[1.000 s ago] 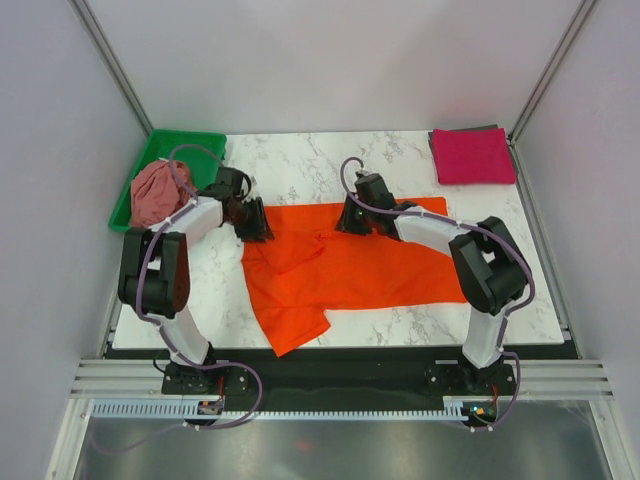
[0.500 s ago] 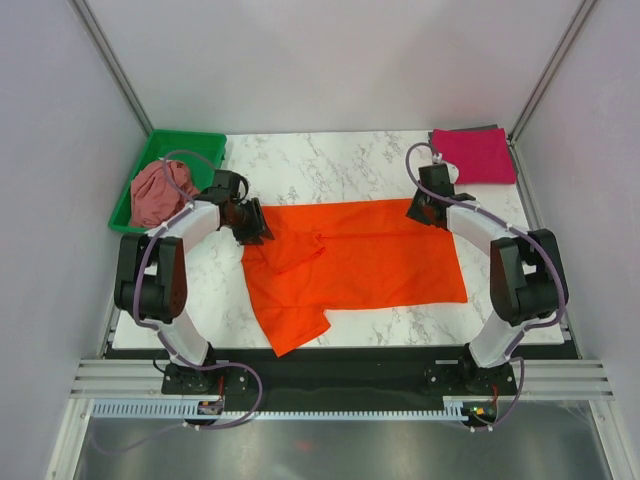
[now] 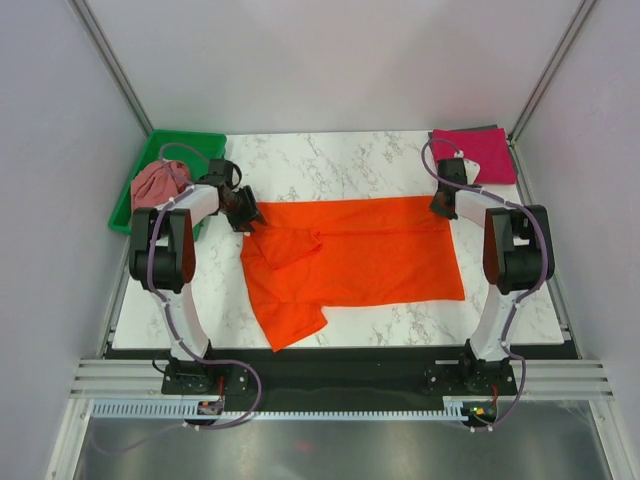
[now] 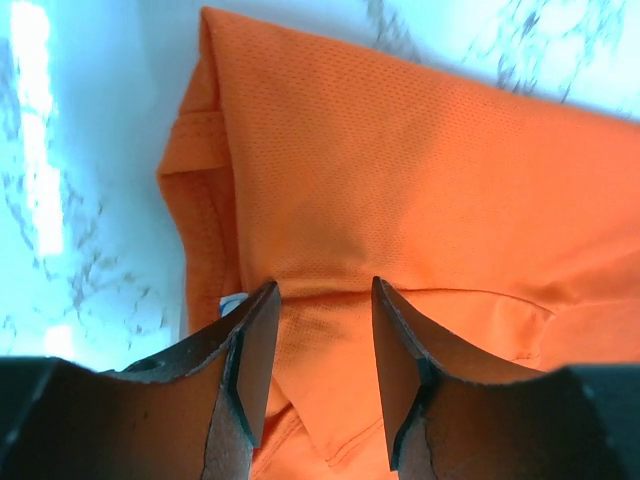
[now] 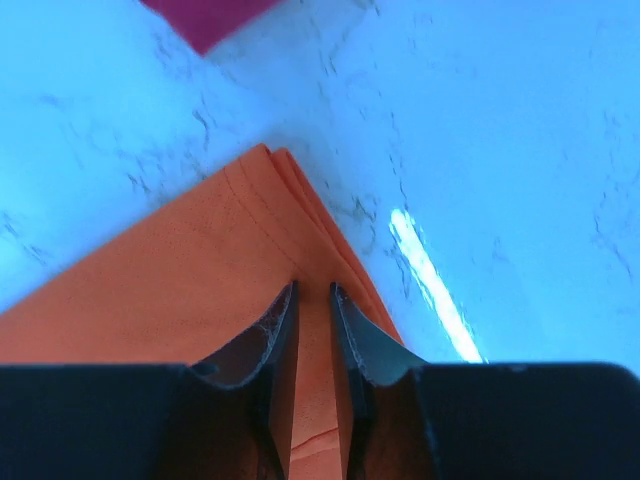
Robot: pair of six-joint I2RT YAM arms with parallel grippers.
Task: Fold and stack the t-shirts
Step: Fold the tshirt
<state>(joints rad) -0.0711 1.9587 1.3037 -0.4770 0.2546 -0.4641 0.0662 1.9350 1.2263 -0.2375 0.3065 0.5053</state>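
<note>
The bright orange t-shirt (image 3: 360, 255) lies spread across the middle of the marble table, its top edge straight between my two grippers. My left gripper (image 3: 245, 213) is part open at its top left corner; in the left wrist view the fingers (image 4: 323, 290) stand apart over the orange cloth (image 4: 400, 170). My right gripper (image 3: 441, 207) is shut on the top right corner, and the right wrist view shows the fingers (image 5: 313, 290) closed on the orange hem (image 5: 150, 270). The magenta-pink shirt (image 3: 475, 155) lies folded at the back right. The dusty rose shirt (image 3: 155, 185) sits crumpled in the tray.
A green plastic tray (image 3: 185, 140) stands at the back left of the table, next to my left arm. The folded magenta shirt's corner shows at the top of the right wrist view (image 5: 205, 15). Grey walls enclose the table on three sides.
My right gripper moved right and back over the shirt to its top right corner, which already lay flat. My left gripper moved slightly back and left. The shirt's top edge is still straight.
</note>
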